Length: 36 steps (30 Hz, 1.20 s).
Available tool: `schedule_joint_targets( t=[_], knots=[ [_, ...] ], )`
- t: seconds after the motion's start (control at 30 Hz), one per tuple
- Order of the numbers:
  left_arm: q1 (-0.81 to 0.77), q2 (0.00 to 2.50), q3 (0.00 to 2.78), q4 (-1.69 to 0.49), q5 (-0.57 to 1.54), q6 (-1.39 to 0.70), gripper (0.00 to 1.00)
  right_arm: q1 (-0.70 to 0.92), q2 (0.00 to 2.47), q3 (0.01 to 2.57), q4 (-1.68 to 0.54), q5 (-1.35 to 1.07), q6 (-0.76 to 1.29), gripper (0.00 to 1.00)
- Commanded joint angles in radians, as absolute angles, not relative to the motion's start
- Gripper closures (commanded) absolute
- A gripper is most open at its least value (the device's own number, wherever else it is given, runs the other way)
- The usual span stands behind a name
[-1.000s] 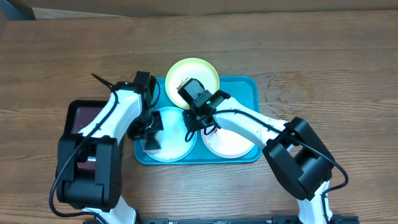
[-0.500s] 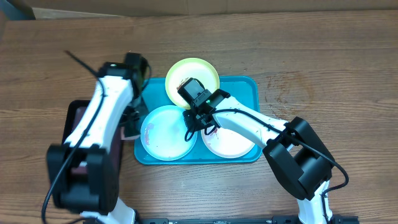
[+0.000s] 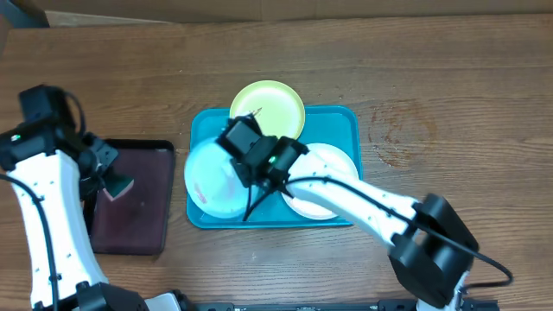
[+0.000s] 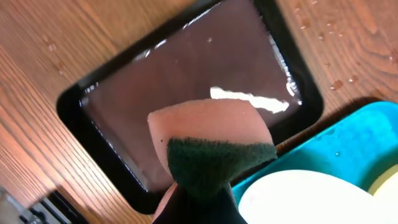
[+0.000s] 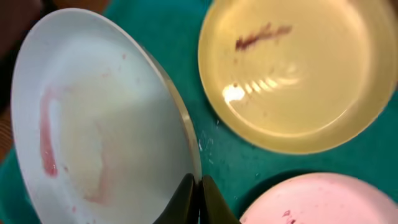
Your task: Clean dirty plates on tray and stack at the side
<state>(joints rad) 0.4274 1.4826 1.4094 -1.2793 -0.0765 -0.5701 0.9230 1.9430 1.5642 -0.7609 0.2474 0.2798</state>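
Wooden table (image 3: 432, 60): right fingers (image 5: 186, 200) pinch the tilted blue plate (image 5: 93, 124); left fingers (image 4: 199, 210) clamp a sponge (image 4: 208, 124).

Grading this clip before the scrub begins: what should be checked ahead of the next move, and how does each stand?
1. Right gripper pinches light blue plate at its rim: ok.
2. Plate tilted up from turquoise tray: ok.
3. Left gripper holds sponge: ok.
4. Sponge at the plate: not ok, it is over the dark tray.
5. Plate free of red smear: not ok.
6. Sponge wet enough: cannot tell.
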Motion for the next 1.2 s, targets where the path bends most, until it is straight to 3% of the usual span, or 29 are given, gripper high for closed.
schedule_joint_targets(
  t=[0.0,0.3,0.7,0.93,1.17],
  knots=[
    [0.494,1.510,1.366,-1.251,0.077,-0.517,0.96,0.960,1.878,1.639,-0.771,0.465,0.191,0.96],
    [0.504,1.517,1.309,-1.199,0.095,-0.515,0.96,1.067,1.877,1.690,-0.793,0.842,0.022,0.96],
    [0.504,1.517,1.309,-1.192,0.094,-0.509,0.96,1.151,1.877,1.690,-0.788,1.140,-0.199,0.96],
    [0.504,1.517,1.309,-1.192,0.094,-0.508,0.96,1.164,1.877,1.690,-0.788,1.149,-0.210,0.96],
    [0.504,1.517,1.309,-1.192,0.094,-0.501,0.96,1.159,1.877,1.690,-0.793,1.011,-0.122,0.96]
  ],
)
